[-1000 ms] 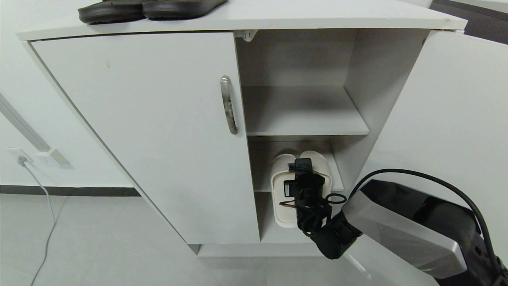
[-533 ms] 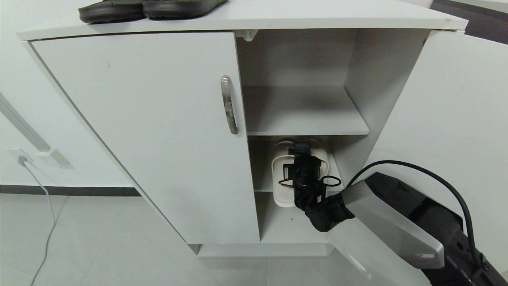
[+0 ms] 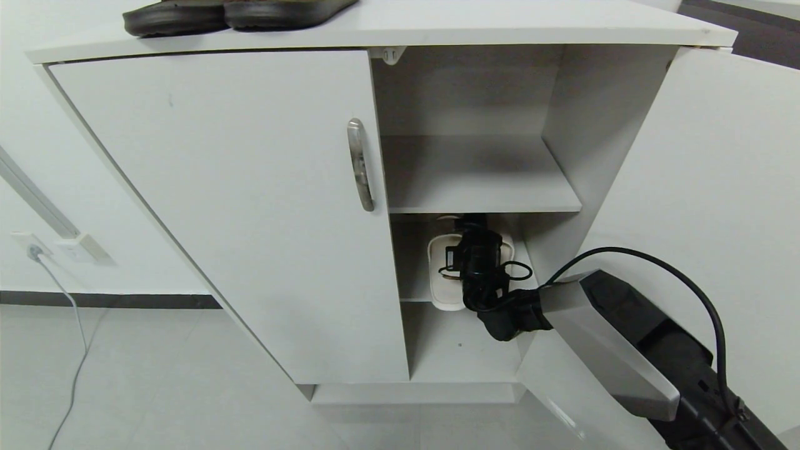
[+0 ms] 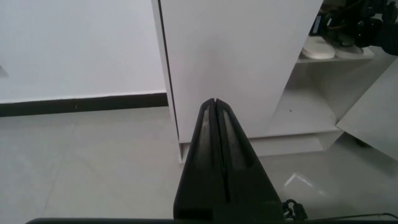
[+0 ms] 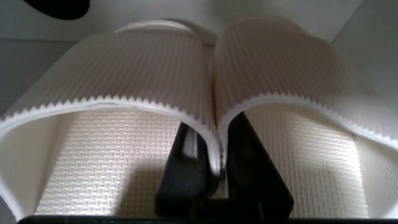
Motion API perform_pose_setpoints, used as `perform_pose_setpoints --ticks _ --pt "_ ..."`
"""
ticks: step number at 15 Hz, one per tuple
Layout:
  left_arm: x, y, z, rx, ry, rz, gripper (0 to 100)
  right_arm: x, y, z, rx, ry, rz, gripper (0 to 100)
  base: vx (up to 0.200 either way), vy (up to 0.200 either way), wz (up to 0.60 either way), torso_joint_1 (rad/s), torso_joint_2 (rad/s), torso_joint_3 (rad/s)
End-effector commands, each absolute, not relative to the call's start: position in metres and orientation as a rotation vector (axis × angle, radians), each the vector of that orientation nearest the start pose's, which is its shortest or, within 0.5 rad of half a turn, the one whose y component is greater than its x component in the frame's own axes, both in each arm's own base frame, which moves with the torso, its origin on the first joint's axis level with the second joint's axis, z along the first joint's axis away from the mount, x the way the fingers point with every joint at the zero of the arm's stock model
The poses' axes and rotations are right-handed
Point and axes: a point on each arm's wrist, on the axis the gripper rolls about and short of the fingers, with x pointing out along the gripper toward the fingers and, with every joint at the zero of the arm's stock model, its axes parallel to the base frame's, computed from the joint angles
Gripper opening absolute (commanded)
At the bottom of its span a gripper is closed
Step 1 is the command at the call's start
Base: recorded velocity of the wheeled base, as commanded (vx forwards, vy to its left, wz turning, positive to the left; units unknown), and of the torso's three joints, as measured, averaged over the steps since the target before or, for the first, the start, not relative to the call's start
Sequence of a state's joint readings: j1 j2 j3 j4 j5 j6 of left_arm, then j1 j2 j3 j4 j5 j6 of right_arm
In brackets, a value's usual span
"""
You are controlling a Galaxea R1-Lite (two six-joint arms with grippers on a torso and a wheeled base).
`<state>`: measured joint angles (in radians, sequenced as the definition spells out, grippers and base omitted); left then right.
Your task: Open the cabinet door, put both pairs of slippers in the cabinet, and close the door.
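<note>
- You face a tall white board cabinet (image 3: 500,28). Its left-hand door (image 3: 212,206) is shut, and its right-hand door (image 3: 706,162) is swung wide open towards you.
- The open half shows a bare upper shelf (image 3: 475,175) and a lower middle shelf (image 3: 414,278) beneath it, with the cabinet floor below that.
- The pair of dark, flat rubber slippers (image 3: 237,14) lies side by side on top of the cabinet, above the shut door, with their ends at the front edge.
- The pair of cream, ribbed foam slippers (image 3: 440,284) is inside the open half, over the middle shelf. Its heels sit at the shelf's front edge. You cannot tell whether the soles rest on the board.
- Your right gripper (image 5: 214,143) reaches into that compartment, its tips under the upper shelf. Its two black fingers (image 5: 186,155) are nearly closed, pinching the touching inner strap edges of both cream slippers so the pair is held as one.
- Your left gripper (image 4: 214,112) is low above the pale tiled floor (image 4: 81,162), in front of the shut door. Its fingers are pressed flat together with nothing between them.
- A curved brushed-metal handle (image 3: 360,164) stands upright at the shut door's inner edge.
- A wall socket (image 3: 31,250) on the left wall has a grey cable (image 3: 75,350) trailing down to the floor.
</note>
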<state>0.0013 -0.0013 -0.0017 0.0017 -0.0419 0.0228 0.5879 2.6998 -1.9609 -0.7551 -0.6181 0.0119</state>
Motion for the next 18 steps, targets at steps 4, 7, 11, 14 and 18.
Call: perform_pose_setpoints --ticks 4,7,11,14,18 --pt "-0.023 -0.001 0.076 0.021 0.000 -0.040 0 0.466 0.293 0.064 0.018 -0.009 -0.034 100 0.000 0.000 0.00 0.000 0.00 0.000" --pt "-0.023 -0.001 0.076 0.021 0.000 -0.040 0 0.456 0.291 0.075 0.030 -0.028 -0.032 100 0.000 0.000 0.00 0.000 0.00 0.000" --pt "-0.023 -0.001 0.076 0.023 0.000 -0.041 0 0.410 0.286 0.094 0.024 -0.025 0.005 100 0.000 0.000 0.00 0.000 0.00 0.000" --pt "-0.023 -0.001 0.076 0.023 0.000 -0.041 0 0.356 0.281 0.103 0.012 -0.007 0.063 100 0.000 0.000 0.00 0.000 0.00 0.000" --pt "-0.023 -0.001 0.076 0.025 -0.001 -0.041 0 0.296 0.266 0.092 -0.019 0.029 0.086 100 0.000 0.000 0.00 0.000 0.00 0.000"
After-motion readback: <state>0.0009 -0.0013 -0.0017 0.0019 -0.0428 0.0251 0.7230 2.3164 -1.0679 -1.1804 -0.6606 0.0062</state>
